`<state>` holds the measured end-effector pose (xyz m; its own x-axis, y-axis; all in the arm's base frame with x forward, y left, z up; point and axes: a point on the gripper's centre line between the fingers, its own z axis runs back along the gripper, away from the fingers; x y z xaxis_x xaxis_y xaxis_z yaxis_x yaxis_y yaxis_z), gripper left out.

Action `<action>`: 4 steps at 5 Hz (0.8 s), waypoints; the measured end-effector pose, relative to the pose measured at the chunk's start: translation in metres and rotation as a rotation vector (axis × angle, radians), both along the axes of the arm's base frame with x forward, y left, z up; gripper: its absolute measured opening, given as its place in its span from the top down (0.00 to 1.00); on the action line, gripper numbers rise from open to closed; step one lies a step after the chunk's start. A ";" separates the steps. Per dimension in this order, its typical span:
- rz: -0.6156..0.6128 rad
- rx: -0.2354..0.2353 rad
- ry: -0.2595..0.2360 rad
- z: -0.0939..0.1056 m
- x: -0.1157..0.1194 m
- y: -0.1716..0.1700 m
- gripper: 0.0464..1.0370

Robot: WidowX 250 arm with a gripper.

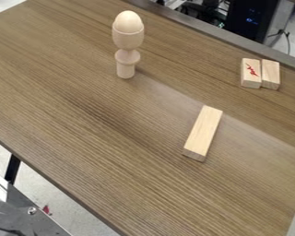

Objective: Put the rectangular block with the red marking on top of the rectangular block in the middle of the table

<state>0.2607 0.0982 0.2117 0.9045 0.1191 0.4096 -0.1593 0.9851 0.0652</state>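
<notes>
The block with the red marking (251, 73) lies at the right of the table, toward the back edge, its red scribble facing up. A plain block (270, 74) of similar size is right beside it on its right. The longer rectangular block (203, 133) lies flat on the table, right of the middle, slanting from upper right to lower left, with nothing on top of it.
A wooden egg-cup-like stand (126, 51) holding an egg-shaped piece (128, 22) rises upright at the upper left of the wooden table (82, 124). Grey metal parts (26, 214) show below the table's edge at the lower left.
</notes>
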 end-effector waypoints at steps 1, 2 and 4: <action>0.000 -0.011 0.025 -0.008 -0.001 -0.001 0.04; -0.029 -0.031 0.058 -0.020 0.004 -0.027 0.04; -0.022 -0.087 0.125 -0.047 0.034 -0.085 0.04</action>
